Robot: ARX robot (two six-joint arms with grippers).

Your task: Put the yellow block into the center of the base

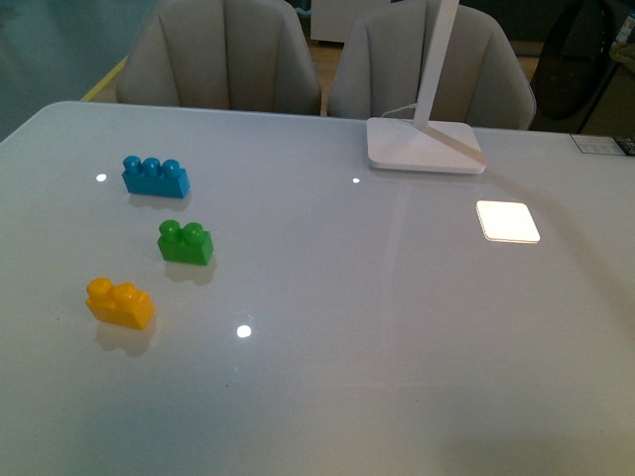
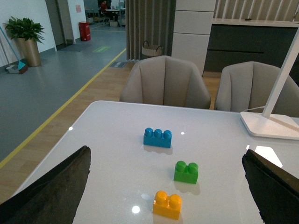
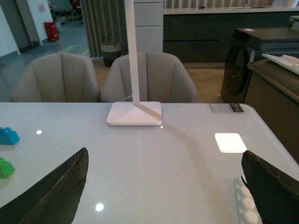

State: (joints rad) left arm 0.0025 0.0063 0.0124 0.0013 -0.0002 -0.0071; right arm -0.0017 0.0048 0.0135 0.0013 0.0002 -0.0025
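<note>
left fingers: spread wide, empty.
right fingers: spread wide, empty.
yellow block: on the worktop, between the left fingers, nearer them than the green brick.
base: beside one right finger, partly hidden by it.
grasp: centre the left fingers over the block and pinch its flat sides below the studs.

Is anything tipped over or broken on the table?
No, nothing stands out. The yellow block, green brick and blue brick all sit upright, studs up, apart from each other. The lamp foot lies flat.
</note>
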